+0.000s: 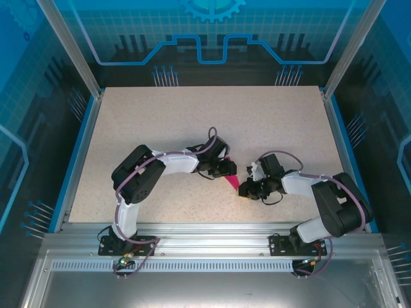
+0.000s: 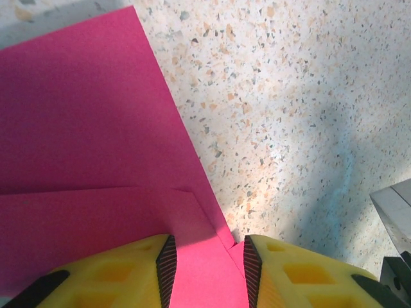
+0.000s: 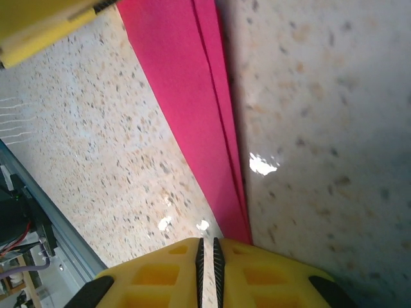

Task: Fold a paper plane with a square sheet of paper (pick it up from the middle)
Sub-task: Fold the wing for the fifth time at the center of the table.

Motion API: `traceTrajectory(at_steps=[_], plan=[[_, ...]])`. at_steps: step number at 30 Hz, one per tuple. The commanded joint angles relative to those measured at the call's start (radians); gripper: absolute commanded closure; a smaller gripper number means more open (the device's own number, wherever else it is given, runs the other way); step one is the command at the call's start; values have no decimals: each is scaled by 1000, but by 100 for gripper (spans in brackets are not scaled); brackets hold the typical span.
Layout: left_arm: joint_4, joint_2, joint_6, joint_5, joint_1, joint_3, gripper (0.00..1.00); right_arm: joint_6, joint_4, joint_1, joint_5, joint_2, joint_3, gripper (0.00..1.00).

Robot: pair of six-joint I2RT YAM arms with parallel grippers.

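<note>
The magenta-pink paper (image 1: 232, 183) lies on the table between my two grippers, folded into a narrow pointed shape. In the left wrist view the paper (image 2: 83, 128) shows layered flaps and a crease. My left gripper (image 2: 207, 247) (image 1: 226, 169) stands open over its near end, and the paper fills the gap between the pads. In the right wrist view the paper (image 3: 186, 96) tapers to a point that ends beside my right gripper (image 3: 207, 244) (image 1: 248, 188). That gripper is shut, with only speckled table in the slit between its pads. One yellow finger (image 3: 45, 22) of the left gripper rests at the paper's far end.
The speckled beige table (image 1: 192, 115) spreads behind and to both sides of the arms. A blue rim and aluminium frame posts (image 1: 70, 58) bound it. A grey metal part (image 2: 395, 212) sits at the right edge of the left wrist view.
</note>
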State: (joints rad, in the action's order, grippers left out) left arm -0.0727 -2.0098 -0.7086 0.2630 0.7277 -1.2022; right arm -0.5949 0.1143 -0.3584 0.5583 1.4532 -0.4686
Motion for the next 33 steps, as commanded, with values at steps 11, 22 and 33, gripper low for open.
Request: traceTrajectory(at_steps=[11, 22, 33], plan=[[-31, -25, 0, 4, 1, -26, 62, -13, 128, 45, 6, -157, 12, 83], [-17, -29, -12, 18, 1, -31, 61, -49, 20, 32, 20, 61, -110, 84], [-65, -25, 49, -10, -11, -69, 60, -26, 66, 29, -77, 110, -51, 86]])
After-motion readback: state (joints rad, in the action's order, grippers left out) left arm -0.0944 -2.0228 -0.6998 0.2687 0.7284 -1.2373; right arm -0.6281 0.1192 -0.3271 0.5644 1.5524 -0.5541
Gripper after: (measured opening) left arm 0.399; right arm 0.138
